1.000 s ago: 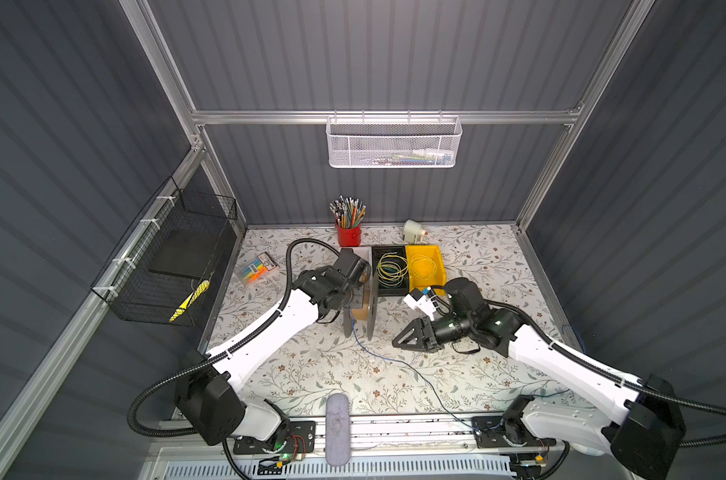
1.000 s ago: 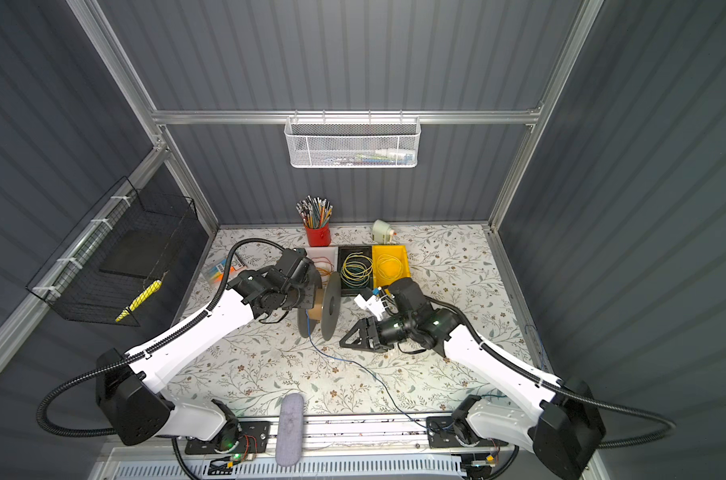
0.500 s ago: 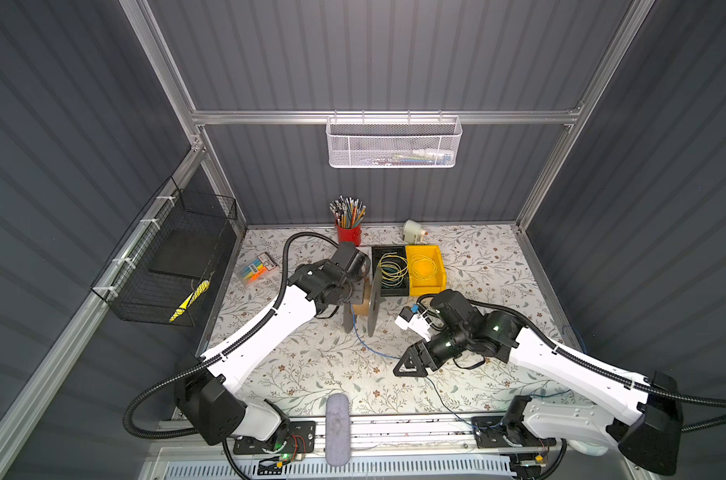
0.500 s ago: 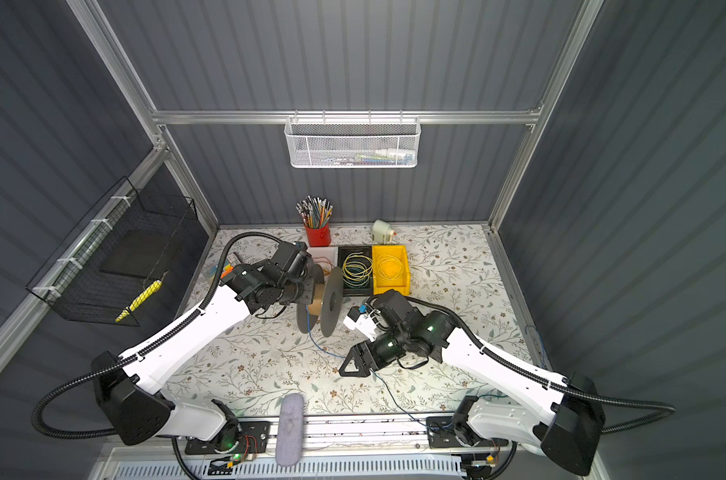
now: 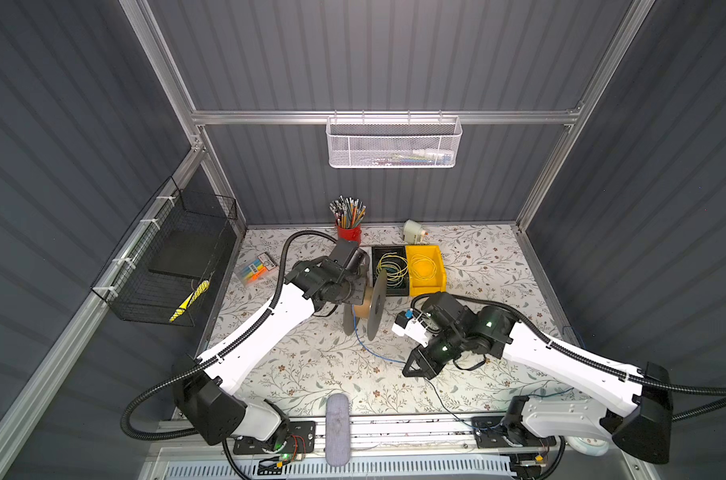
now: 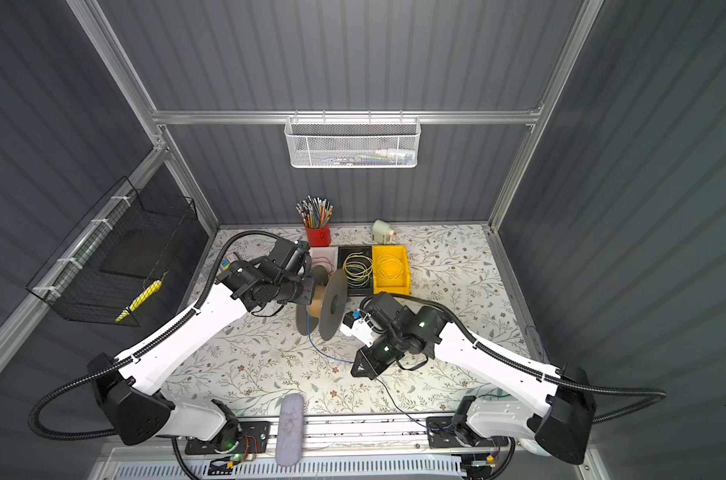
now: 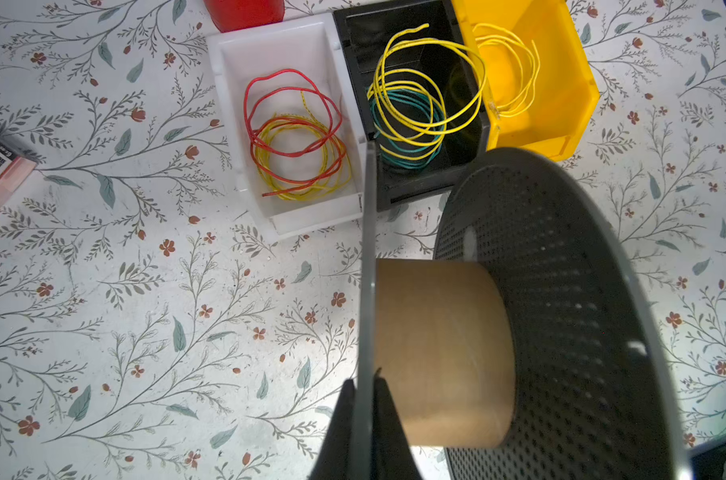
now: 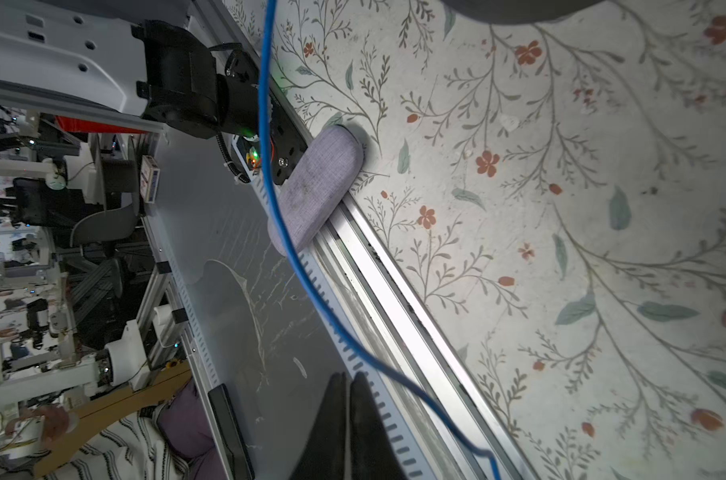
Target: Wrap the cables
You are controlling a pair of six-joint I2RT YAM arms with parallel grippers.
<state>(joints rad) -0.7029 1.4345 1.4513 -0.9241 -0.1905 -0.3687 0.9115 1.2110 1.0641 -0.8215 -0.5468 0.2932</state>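
cable (image 8: 261, 104): thin, bright blue, slack from spool (image 7: 436, 340) over table (image 5: 294, 374)
left gripper (image 7: 367, 399): pinching spool flange
right gripper (image 8: 348, 382): pressed together, cable beside
hidden: I can't find cable's end

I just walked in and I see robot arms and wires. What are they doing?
Two robot arms are winding a blue wire onto a spool. The left gripper clamps one round side of the spool, steadying it on the table. The wire runs from the spool across the table. The right gripper is shut, and the wire passes just beyond its tips, apparently not pinched.
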